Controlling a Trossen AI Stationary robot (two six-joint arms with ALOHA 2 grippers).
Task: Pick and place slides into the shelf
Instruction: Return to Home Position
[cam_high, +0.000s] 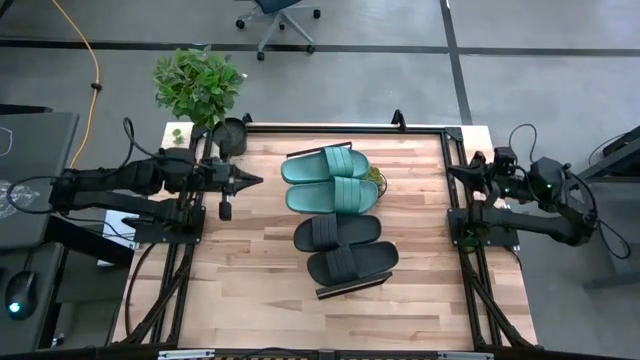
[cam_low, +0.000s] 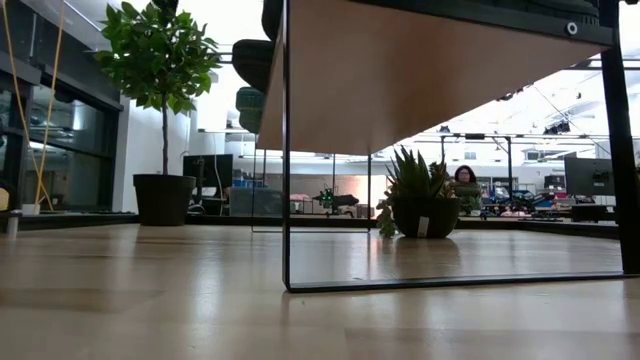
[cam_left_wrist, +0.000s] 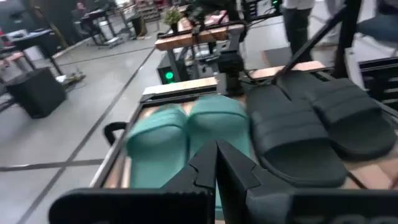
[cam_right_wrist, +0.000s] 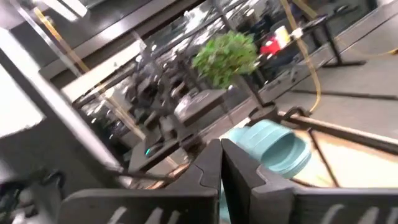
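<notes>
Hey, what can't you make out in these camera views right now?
High view: the shelf is nearly all covered by the four slides; only the two ends show.
Low view: the shelf's underside blocks the slides' tops; only dark and teal edges peek past it.
Right wrist view: blurred; parts of both teal slides show, the black ones do not.

Two teal slides (cam_high: 325, 166) and two black slides (cam_high: 337, 233) lie side by side, straps up, on the light-wood shelf (cam_high: 355, 286) mid-table.

Shelf (cam_low: 420, 80), loaded with four slides (cam_high: 330, 195): bare tabletop (cam_high: 250, 270) lies open along both its long sides; a potted plant (cam_high: 200, 85) stands off its far-left corner.
</notes>
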